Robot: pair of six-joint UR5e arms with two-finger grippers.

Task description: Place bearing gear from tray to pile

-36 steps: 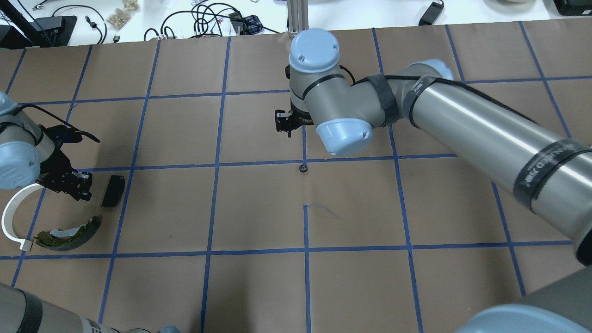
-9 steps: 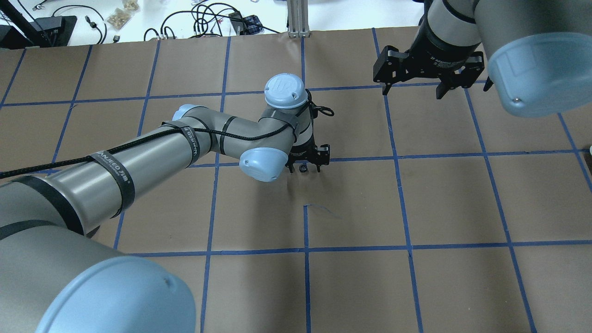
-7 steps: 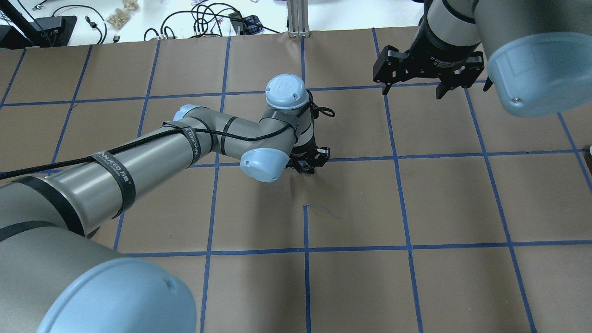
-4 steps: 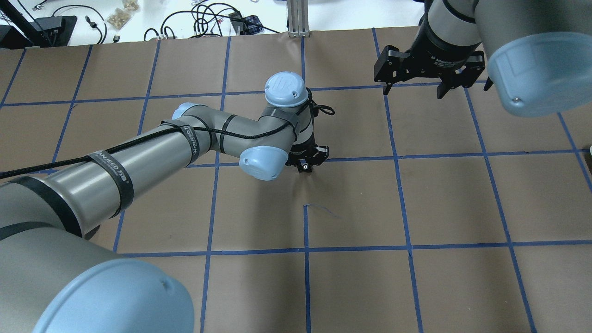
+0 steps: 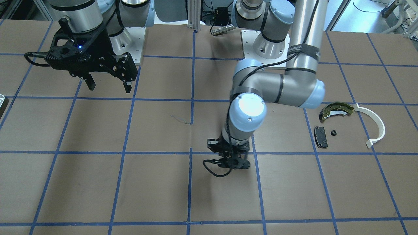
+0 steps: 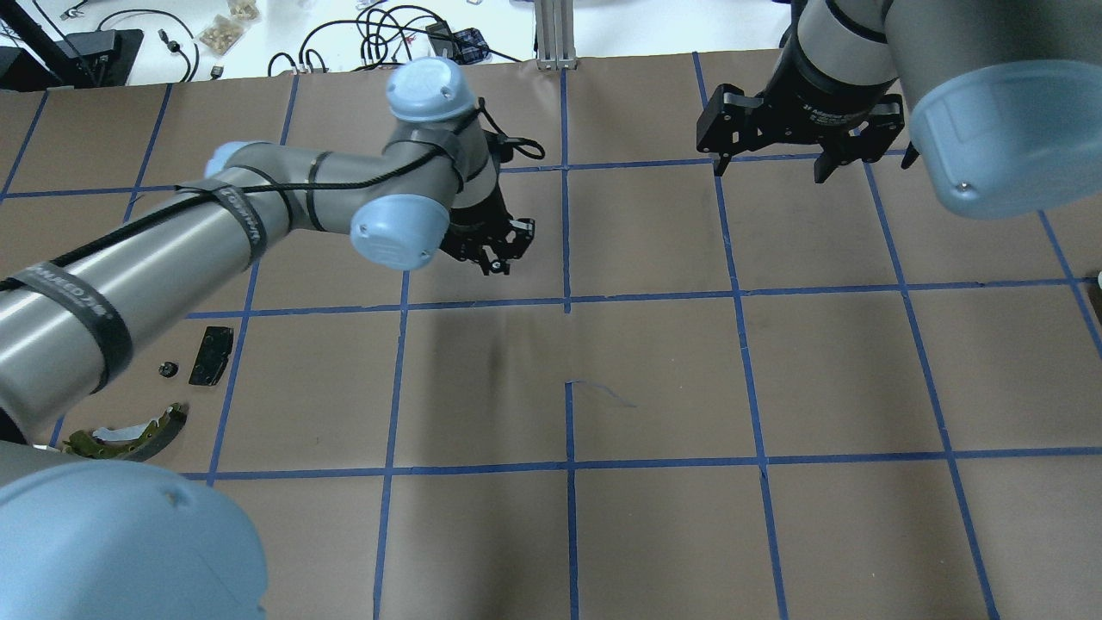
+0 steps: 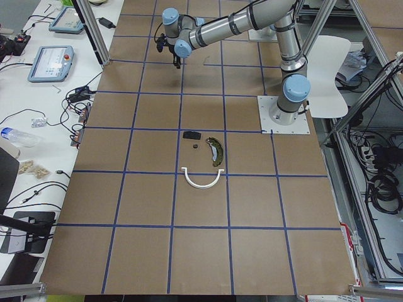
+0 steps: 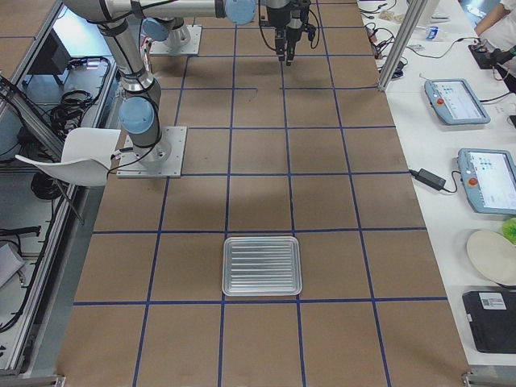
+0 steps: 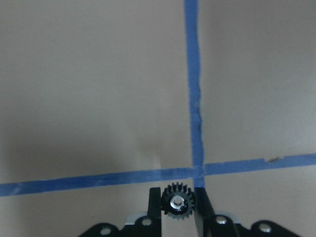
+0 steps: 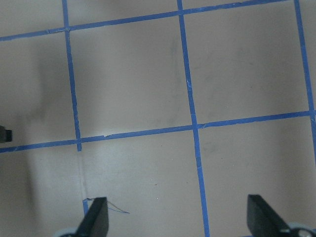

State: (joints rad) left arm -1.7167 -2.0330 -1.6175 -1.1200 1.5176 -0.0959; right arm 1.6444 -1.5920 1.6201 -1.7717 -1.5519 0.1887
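My left gripper (image 9: pixel 177 197) is shut on a small black toothed bearing gear (image 9: pixel 177 204) and holds it above the brown paper, left of the centre line in the overhead view (image 6: pixel 499 257). The pile lies at the table's left: an olive-gold brake shoe (image 6: pixel 129 435), a black pad (image 6: pixel 211 355), a white arc strip (image 5: pixel 375 125) and another small black gear (image 6: pixel 168 369). My right gripper (image 6: pixel 769 172) is open and empty, high at the far right. The ribbed silver tray (image 8: pixel 262 238) lies at the right end and looks empty.
The table is covered in brown paper with a blue tape grid (image 6: pixel 566 301). Cables and small items (image 6: pixel 387 34) lie on the white bench beyond the far edge. The tray's white corner (image 5: pixel 1 100) shows at the front view's left edge.
My left gripper shut on the gear at the tape crossing, lifted it, and has moved left and away from me. My right gripper has opened wider, risen and moved right.
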